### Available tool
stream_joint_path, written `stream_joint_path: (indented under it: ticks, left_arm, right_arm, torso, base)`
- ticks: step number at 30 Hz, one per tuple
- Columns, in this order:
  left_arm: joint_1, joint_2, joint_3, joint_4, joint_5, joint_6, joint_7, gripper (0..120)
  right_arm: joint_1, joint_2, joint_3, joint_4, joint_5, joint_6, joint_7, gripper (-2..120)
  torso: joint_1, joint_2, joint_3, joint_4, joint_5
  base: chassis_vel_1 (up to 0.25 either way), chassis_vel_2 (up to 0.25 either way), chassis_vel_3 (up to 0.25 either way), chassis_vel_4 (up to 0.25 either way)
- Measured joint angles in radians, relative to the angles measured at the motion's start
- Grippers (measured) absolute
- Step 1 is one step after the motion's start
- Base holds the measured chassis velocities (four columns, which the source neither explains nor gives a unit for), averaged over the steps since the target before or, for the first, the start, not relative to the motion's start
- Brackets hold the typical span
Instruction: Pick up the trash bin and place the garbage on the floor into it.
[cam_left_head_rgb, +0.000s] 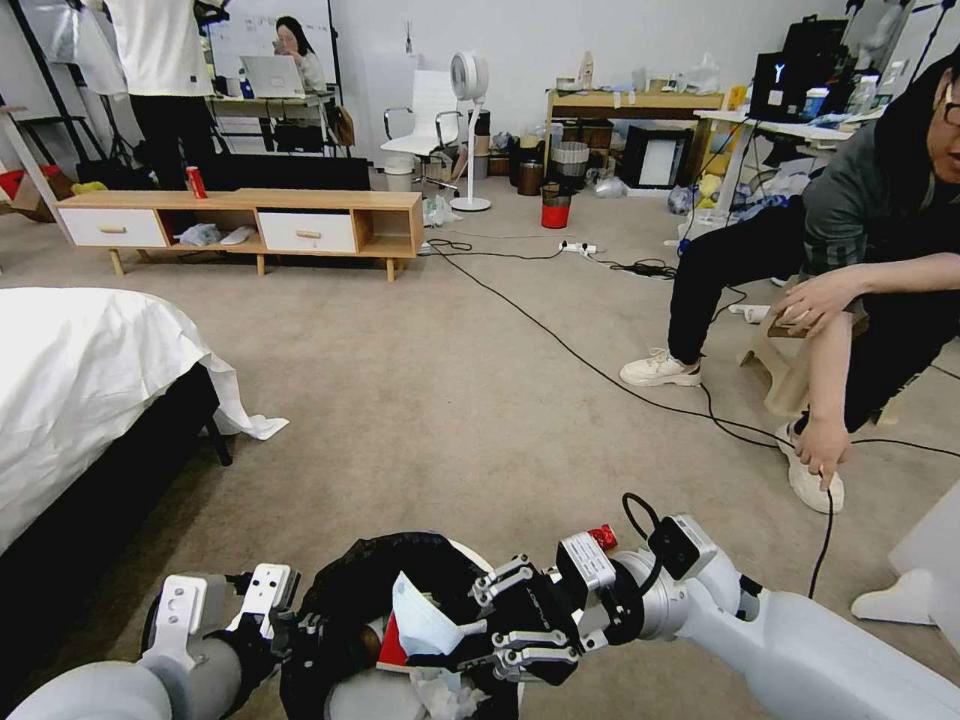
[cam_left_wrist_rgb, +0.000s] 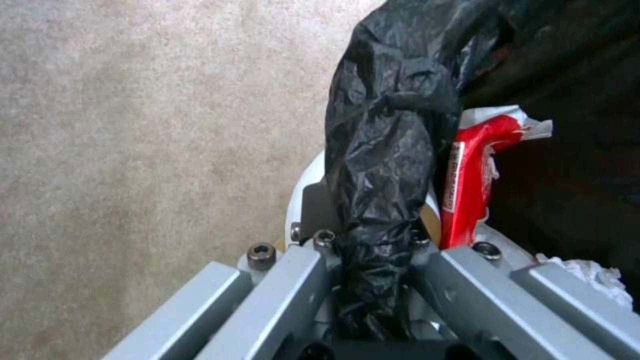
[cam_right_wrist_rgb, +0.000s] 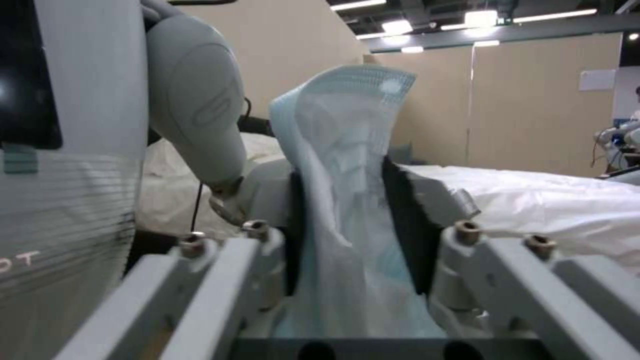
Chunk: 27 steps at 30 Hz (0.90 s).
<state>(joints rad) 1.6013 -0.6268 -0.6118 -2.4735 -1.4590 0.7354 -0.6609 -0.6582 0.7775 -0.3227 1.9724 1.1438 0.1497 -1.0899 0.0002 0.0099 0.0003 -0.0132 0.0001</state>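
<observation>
Right tool (cam_left_head_rgb: 478, 625) partly open around a pale blue face mask (cam_left_head_rgb: 420, 615), directly over the trash bin (cam_left_head_rgb: 385, 575) mouth; left tool (cam_left_wrist_rgb: 373, 260) clamped on its bag-lined rim.

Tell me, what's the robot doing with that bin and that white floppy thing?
The robot is tidying up. Its left gripper is pinched on the rim of the trash bin, clamping the black bag that lines it. Its right gripper is partly open around a pale blue face mask and holds it right above the bin's opening. A red snack packet and some white tissue already lie inside the bin. The floor around it is beige carpet.
</observation>
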Motion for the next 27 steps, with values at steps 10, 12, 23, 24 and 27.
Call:
stream_joint_path:
  ticks: [10,12,23,24,27]
  left_arm:
    - [0.012,-0.001,0.001,-0.012,-0.011,0.000,-0.010,1]
    - [0.017,-0.002,0.001,-0.015,-0.020,0.000,-0.018,1]
    - [0.029,0.005,0.002,-0.027,-0.100,0.000,-0.065,1]
    - [0.030,0.006,0.002,-0.027,-0.103,0.000,-0.069,1]
    - [0.030,0.009,0.002,-0.027,-0.107,0.000,-0.073,1]
  right_arm:
    - [0.013,0.026,-0.016,-0.018,-0.009,0.004,0.010,73]
    - [0.014,0.027,-0.017,-0.020,-0.010,0.005,0.010,82]
    - [-0.002,0.008,-0.014,-0.020,-0.023,0.010,0.010,100]
    - [-0.004,0.007,-0.012,-0.020,-0.023,0.010,0.010,100]
    - [-0.009,0.001,-0.008,-0.016,-0.024,0.010,0.009,100]
  torso:
    - [0.000,0.000,0.000,0.0000,-0.0001]
    - [0.000,0.000,0.000,0.0000,-0.0001]
    - [0.000,0.000,0.000,-0.0002,0.0000]
    - [0.000,0.000,0.000,-0.0001,-0.0001]
    - [0.000,0.000,0.000,0.0001,0.0000]
  base:
    - [0.000,0.000,0.000,0.000]
    - [0.000,0.000,0.000,0.000]
    - [0.000,0.000,0.000,0.000]
    - [0.000,0.000,0.000,0.000]
    - [0.000,0.000,0.000,0.000]
